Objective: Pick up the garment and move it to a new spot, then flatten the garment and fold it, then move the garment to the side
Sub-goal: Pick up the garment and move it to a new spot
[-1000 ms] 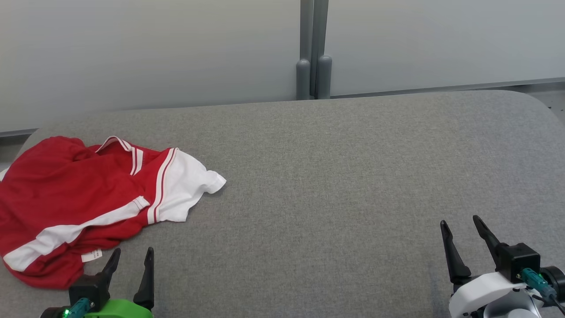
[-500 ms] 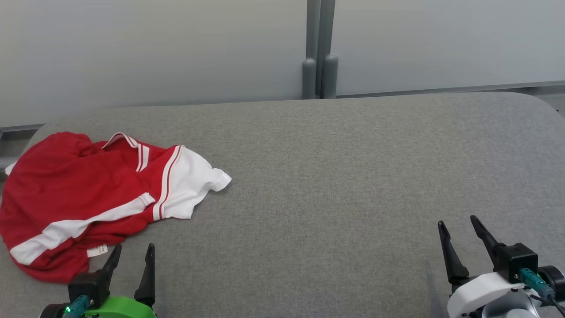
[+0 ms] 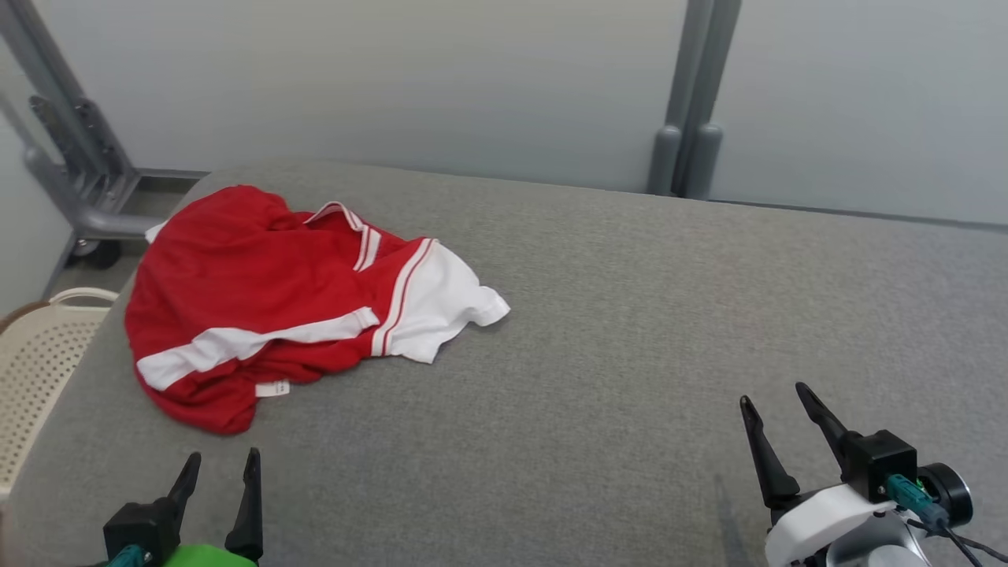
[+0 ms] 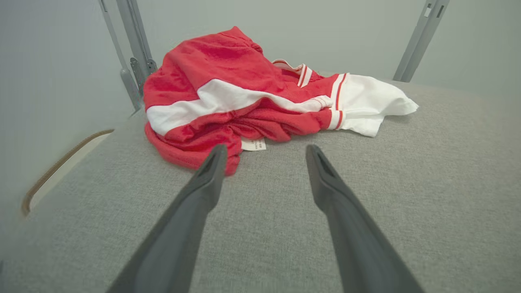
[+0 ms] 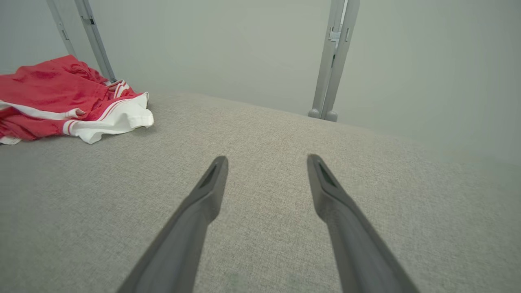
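Head camera swings left: crumpled red-and-white jersey garment [image 3: 260, 299] lies at left end of grey fabric table [image 3: 630, 354], near left gripper [image 3: 223, 455]; right gripper [image 3: 773, 395] well apart. Both gape empty; pinching a bunched fold looks safest.

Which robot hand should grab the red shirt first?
The left. The left gripper, open, sits just short of the crumpled garment, fingers pointing at its near edge. The right gripper, also open, is far off across the grey table.
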### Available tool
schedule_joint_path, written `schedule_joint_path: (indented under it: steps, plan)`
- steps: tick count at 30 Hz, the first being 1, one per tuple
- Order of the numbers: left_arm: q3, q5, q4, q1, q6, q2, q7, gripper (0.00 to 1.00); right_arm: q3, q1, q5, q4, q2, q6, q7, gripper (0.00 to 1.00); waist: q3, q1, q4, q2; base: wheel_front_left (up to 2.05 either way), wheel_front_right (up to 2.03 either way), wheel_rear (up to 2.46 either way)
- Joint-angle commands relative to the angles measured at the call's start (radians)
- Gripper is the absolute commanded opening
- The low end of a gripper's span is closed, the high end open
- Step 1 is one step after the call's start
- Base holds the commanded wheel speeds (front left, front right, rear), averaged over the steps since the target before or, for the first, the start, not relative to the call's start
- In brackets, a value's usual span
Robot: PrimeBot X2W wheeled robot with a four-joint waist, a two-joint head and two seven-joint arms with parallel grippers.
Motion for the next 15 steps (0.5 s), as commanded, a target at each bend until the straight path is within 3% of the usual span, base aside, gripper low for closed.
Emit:
schedule_joint_path:
  steps: [1,8,15]
  plan:
    - [0.011,0.007,-0.002,0.02,-0.003,0.001,-0.003,1.0,0.009,-0.014,0.007,0.002,0.002,0.0,-0.003,1.0,-0.027,0.0,0.104,0.012,0.0,0.0,0.0]
    - [0.037,0.006,-0.01,0.041,-0.003,0.003,-0.003,1.0,0.042,-0.035,0.011,0.013,0.013,0.0,-0.003,1.0,-0.035,0.0,0.183,0.012,0.0,0.0,0.0]
    - [0.059,0.002,-0.001,0.035,0.001,-0.008,-0.003,1.0,0.054,-0.038,0.01,0.006,0.019,0.0,-0.003,1.0,-0.028,0.0,0.183,0.012,0.0,0.0,0.0]
